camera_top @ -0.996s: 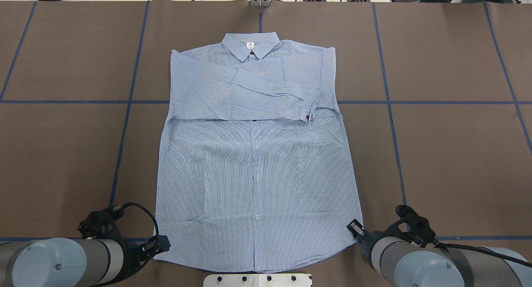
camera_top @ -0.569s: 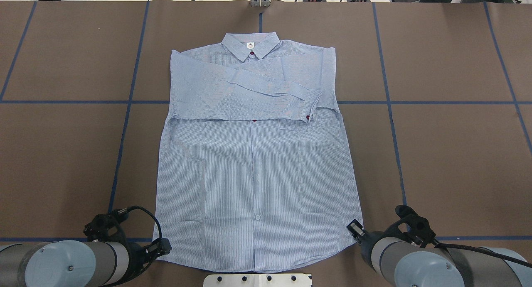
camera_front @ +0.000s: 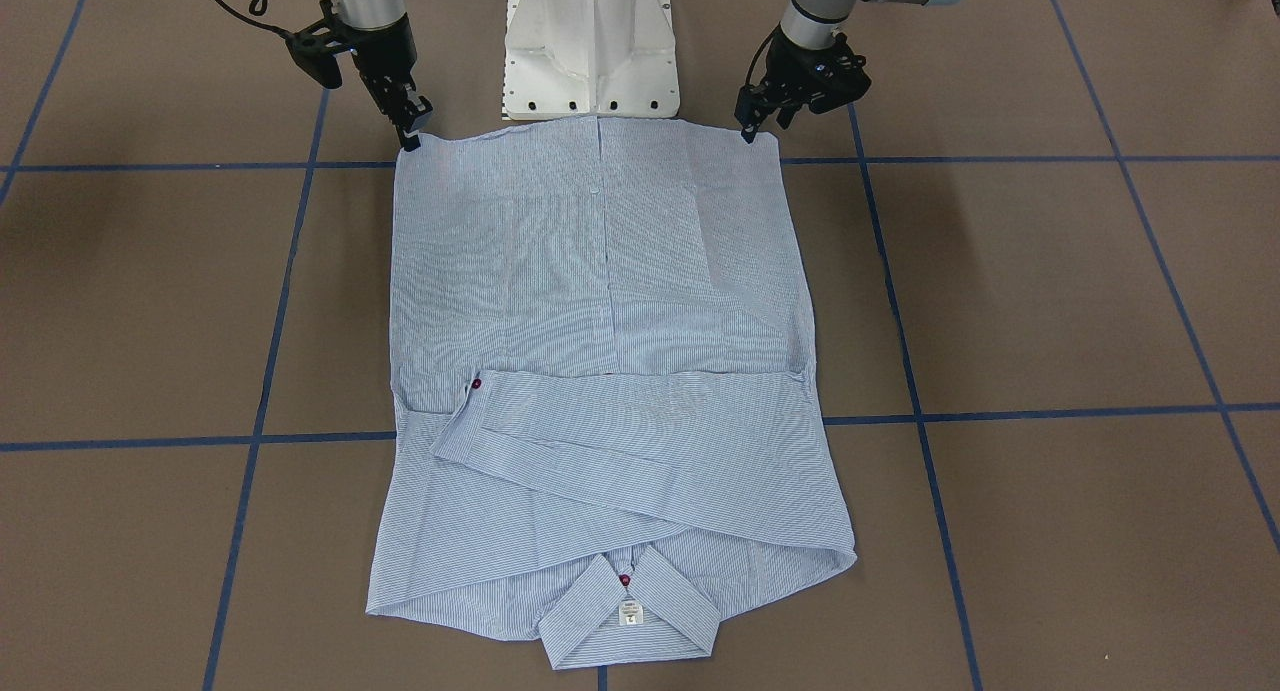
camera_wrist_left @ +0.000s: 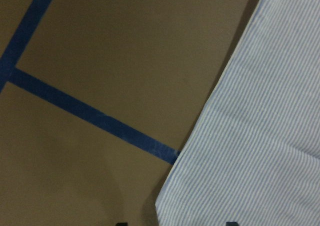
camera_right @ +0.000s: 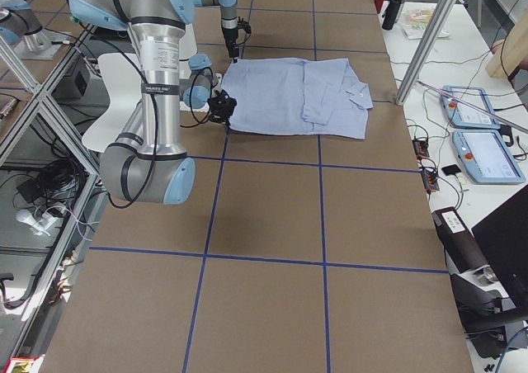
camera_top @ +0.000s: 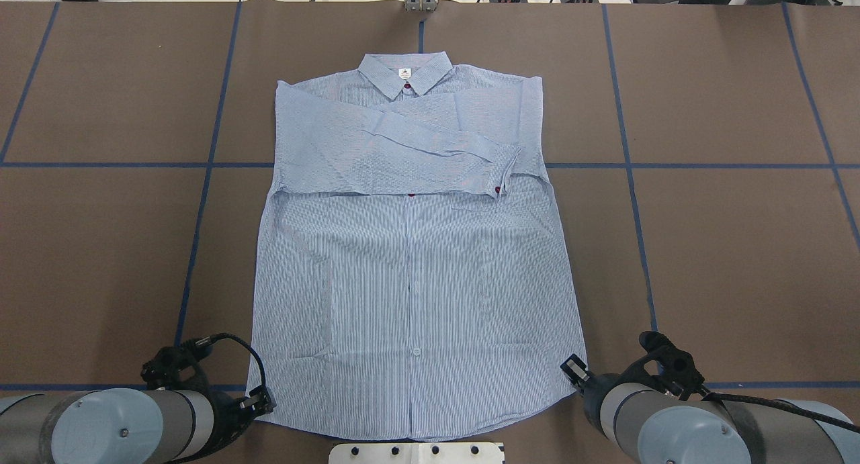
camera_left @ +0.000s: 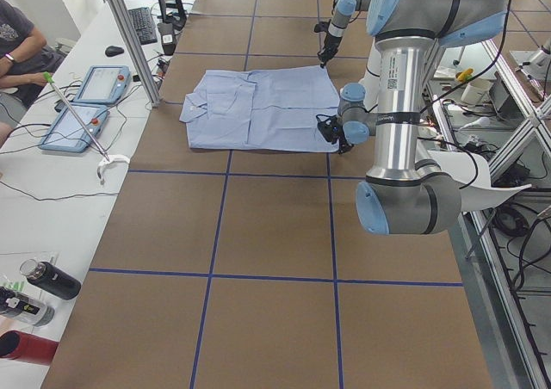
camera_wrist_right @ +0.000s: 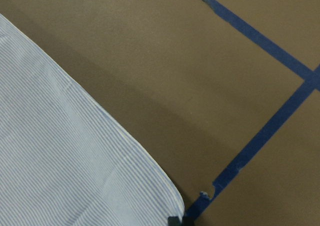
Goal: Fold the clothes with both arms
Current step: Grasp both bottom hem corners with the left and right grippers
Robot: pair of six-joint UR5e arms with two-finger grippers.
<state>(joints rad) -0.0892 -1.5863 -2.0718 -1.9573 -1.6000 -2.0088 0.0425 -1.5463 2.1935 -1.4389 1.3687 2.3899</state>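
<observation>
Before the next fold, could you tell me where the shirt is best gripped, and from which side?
Grip the shirt by its hem corners nearest the robot: left gripper and right gripper, each from its outer side, low over the table. It lies flat, sleeves folded across the chest, leaving that hem free.

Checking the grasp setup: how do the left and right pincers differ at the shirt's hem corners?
Left pincer: its wrist view shows two fingertips apart, the shirt corner between them. Right pincer: two dark tips show, closed together on the shirt corner. Front view: right arm stands upright, left arm leans in. Both sit at hem corners.
</observation>
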